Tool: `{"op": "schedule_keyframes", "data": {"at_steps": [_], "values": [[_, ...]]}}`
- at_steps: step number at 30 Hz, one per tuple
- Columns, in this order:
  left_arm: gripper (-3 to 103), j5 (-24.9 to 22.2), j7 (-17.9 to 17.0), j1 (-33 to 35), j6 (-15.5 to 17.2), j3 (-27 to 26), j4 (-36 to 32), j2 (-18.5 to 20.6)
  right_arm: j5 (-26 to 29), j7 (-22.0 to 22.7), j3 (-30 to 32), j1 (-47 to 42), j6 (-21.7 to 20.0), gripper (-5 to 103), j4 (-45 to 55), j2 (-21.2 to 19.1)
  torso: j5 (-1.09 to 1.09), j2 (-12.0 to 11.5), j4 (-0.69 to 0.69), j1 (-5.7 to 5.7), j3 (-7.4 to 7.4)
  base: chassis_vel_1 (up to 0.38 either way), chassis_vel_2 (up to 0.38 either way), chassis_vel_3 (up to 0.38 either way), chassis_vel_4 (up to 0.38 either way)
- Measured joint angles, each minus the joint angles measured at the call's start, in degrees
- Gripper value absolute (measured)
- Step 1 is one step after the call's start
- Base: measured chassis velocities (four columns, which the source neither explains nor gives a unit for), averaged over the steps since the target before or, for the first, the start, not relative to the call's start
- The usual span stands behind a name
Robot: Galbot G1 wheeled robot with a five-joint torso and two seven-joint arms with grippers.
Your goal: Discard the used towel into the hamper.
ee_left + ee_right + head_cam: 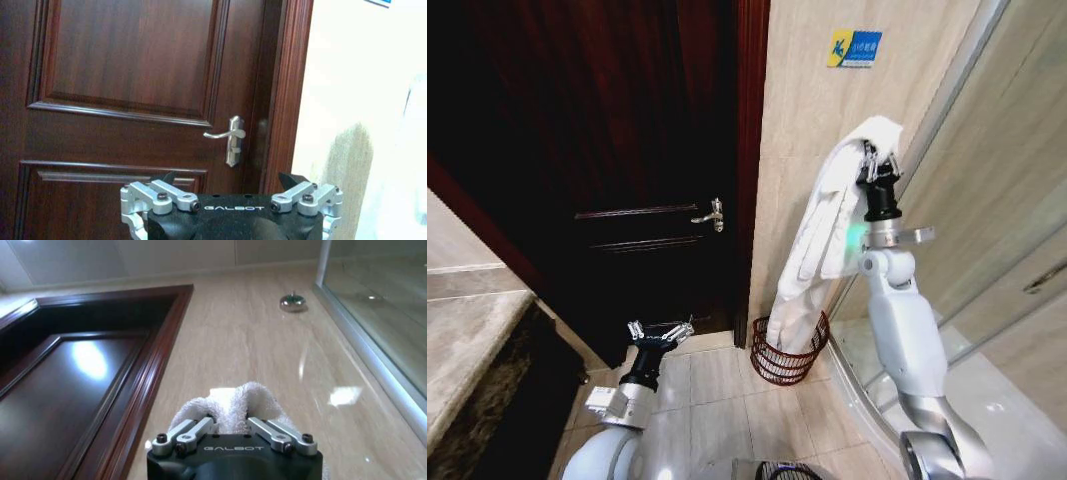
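Head view: the right gripper [879, 165], raised high at the end of the white right arm, is clenched on the top fold of a long white terry-cloth towel [822, 235]. The towel hangs against the beige tiled wall [802, 110], between the dark red-brown wooden door [617, 150] and the glass shower screen [987, 180]. Its long axis runs close to vertical, leaning slightly so that the pinched end lies nearer the screen and the free end nearer the door. The free end points down and appears to reach into the small round reddish-brown open-weave wire hamper [789, 352], which stands on the tiled floor against the wall; whether it touches the bottom cannot be told.

Right wrist view: the jaws close on a bunched white fold of the towel [230, 410], pinching a small part of the cloth.

Left wrist view: the left gripper [230, 192] is low and idle, facing the door and its silver lever handle [230, 137], jaws apart and holding nothing.

Judged risks: most of the towel's length stands above the hamper's rim, and the hamper is narrow. If released from this height, the cloth may fold sideways and drape over the rim or spill to the floor. A snag of the loops on the wire weave could tip the light hamper.
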Motion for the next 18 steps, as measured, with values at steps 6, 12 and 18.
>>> {"op": "schedule_keyframes", "data": {"at_steps": [6,12,18], "values": [[100,0.0,0.0,0.0,0.0,0.0,0.0,0.01,-0.92,-0.85,0.77,-4.12,1.81,10,-0.45,1.19,0.01,0.0,0.0,0.0,0.0,0.0,0.0,0.0,0.0],[100,0.0,0.0,0.0,0.0,0.0,0.0,0.0,-1.31,-1.58,0.99,-5.61,3.63,10,-2.48,1.44,0.0,0.0,-0.01,0.0,0.0,0.0,0.0,0.0,0.0],[100,0.0,0.0,0.0,0.0,0.0,0.0,0.0,-1.32,-2.57,0.67,-7.31,6.03,10,-4.91,2.51,0.01,0.0,0.0,0.0,0.0,0.0,0.0,0.0,0.0]]}}
